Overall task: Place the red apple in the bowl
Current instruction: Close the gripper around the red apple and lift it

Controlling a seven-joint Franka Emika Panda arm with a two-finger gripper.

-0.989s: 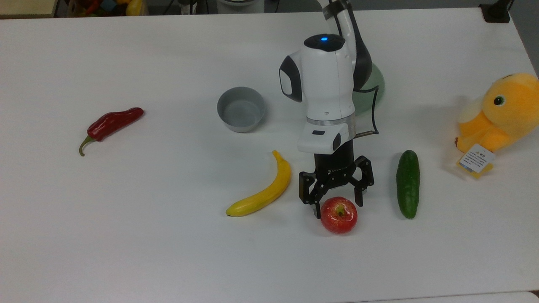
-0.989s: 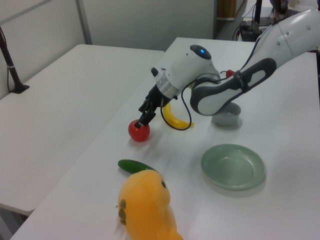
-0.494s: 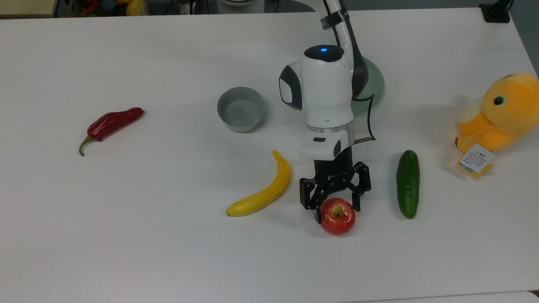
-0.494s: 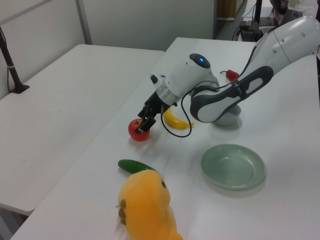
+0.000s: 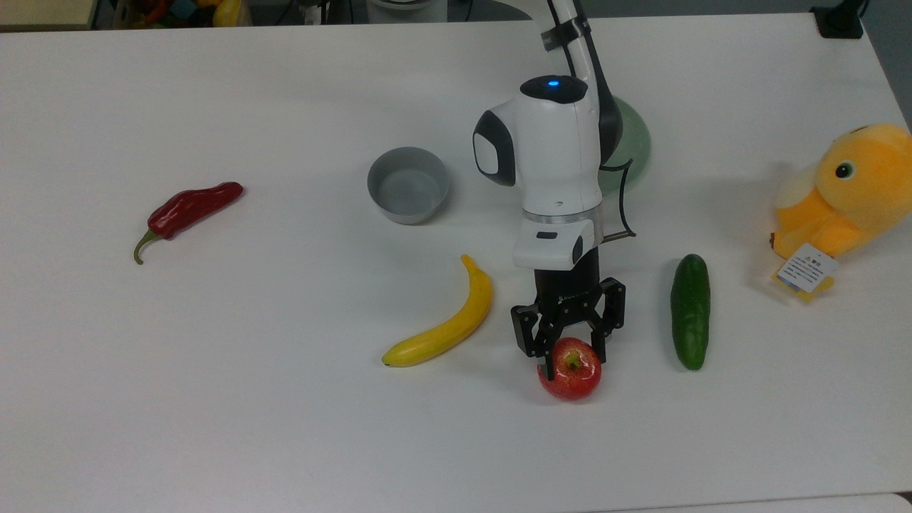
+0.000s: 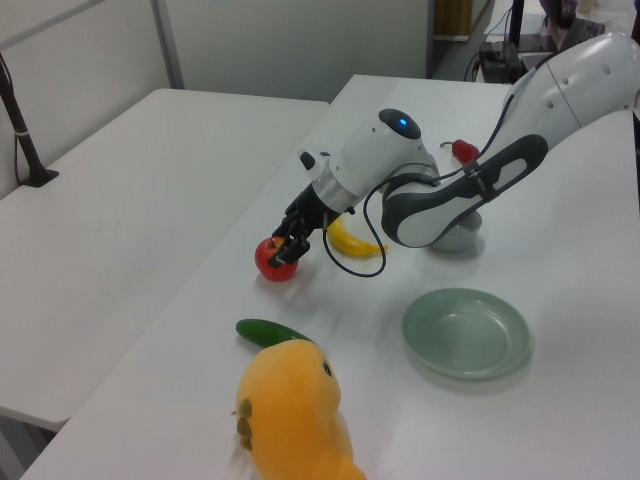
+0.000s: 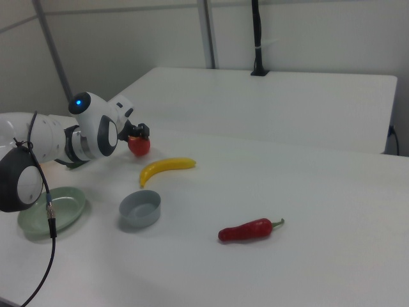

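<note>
A: State of the gripper (image 5: 573, 358)?

B: Partly closed, straddling the red apple (image 5: 570, 379) from above and gripping it on both sides. Apple down on the desk (image 5: 285, 399), toward the top view's lower desk edge, between the banana (image 5: 449, 328) and the cucumber (image 5: 690, 311).

A: Best way to keep the grasp?

B: Probably by keeping the jaws pressed steadily and evenly. Glossy, round, hard-looking skin, so likely to squirt out or roll if pinched high or off-centre.

A: And the carry?

B: Straight up first, clear of the smooth curved banana alongside. Then across toward the desk's middle, to the bowl (image 5: 408, 187). Grey, matt, with straight deep walls and a mouth little wider than the fruit. Worth centring over it and lowering before letting go. Not the shallow pale-green plate (image 5: 636, 142) partly hidden behind the arm.
</note>
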